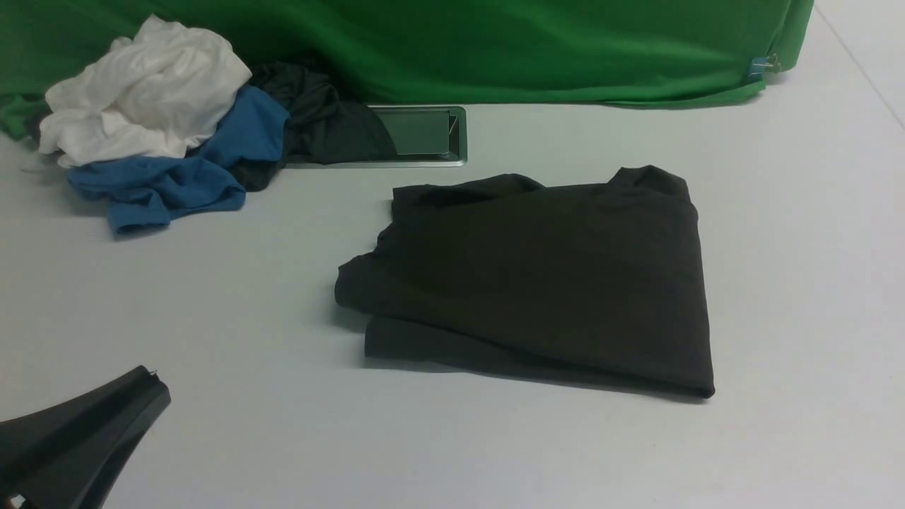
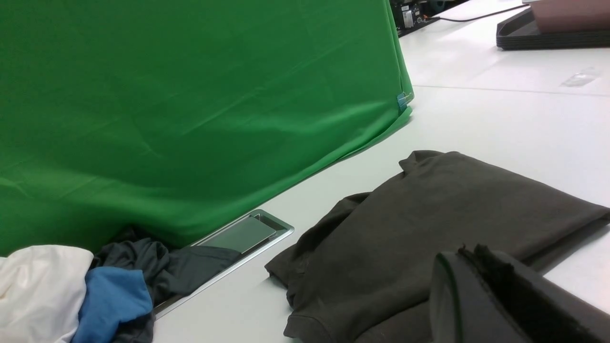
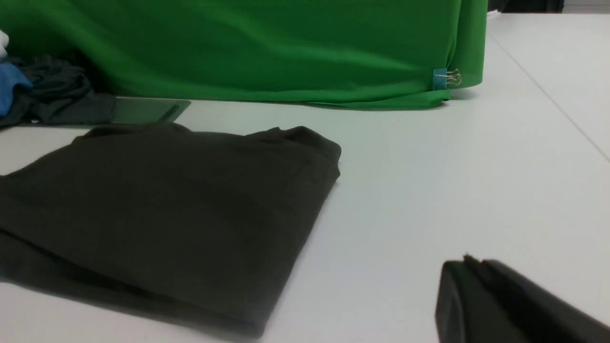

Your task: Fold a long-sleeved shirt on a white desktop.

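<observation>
Front view first: the long-sleeved shirt (image 1: 537, 283) sits mid-table on the white desktop (image 1: 778, 318) as a stacked, roughly square bundle, with a lower layer peeking out along the near-left edge. To me that looks like the folding is pretty much finished, so we're at the wrap-up step. Fabric is a matte, very dark olive-black cotton, soft edges, a bit lumpy at the far-left corner where the layers don't quite line up. No logo showing. The left gripper (image 1: 152, 378) pokes in at the bottom-left corner, well apart from the shirt, fingers pressed together on nothing. Right arm isn't in this shot. At the back left there's a crumpled heap: white garment (image 1: 141, 92), blue garment (image 1: 184, 170), and a smaller dark garment (image 1: 318, 116) draped over part of the silver-framed panel (image 1: 431, 134), all in front of the wrinkly green backdrop (image 1: 495, 49).

Left wrist view: the black fingers are closed, a fuzzy-looking seam between them, held high and well away from the shirt, not gripping it. You can see the knit texture and a hemmed edge here.

Right wrist view: the right gripper (image 3: 469, 267) is also clamped shut and empty, over bare table, off to the side of the bundle's clean folded edge.

Next move, I'd guess: not much. Maybe just tidy that uneven corner, which would need one gripper to open up and pinch only the top layer without dragging the whole stack.
</observation>
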Robot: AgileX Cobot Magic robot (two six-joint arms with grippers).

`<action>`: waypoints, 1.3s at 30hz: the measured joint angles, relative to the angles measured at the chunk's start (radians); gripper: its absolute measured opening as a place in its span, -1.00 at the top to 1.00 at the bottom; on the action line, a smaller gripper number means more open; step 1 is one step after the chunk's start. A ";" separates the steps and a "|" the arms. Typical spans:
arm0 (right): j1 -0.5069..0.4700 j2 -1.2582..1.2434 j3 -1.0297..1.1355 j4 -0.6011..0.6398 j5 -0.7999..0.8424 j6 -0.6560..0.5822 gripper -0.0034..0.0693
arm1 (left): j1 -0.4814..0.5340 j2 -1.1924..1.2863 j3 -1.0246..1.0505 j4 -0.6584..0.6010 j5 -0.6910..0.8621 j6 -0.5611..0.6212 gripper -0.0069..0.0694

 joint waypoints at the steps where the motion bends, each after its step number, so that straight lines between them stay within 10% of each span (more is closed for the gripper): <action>1: 0.000 0.000 0.000 0.000 0.000 0.000 0.78 | 0.000 0.000 0.000 0.000 0.000 0.000 0.77; 22: 0.000 0.000 0.000 0.000 0.001 0.005 0.63 | 0.014 0.000 0.019 0.009 -0.011 0.000 0.77; 31: 0.000 -0.002 0.000 0.000 0.001 0.005 0.57 | 0.470 -0.127 0.137 -0.120 -0.035 -0.057 0.77; 39: -0.003 -0.005 0.000 0.000 0.001 0.006 0.52 | 0.537 -0.148 0.207 -0.180 0.092 -0.057 0.77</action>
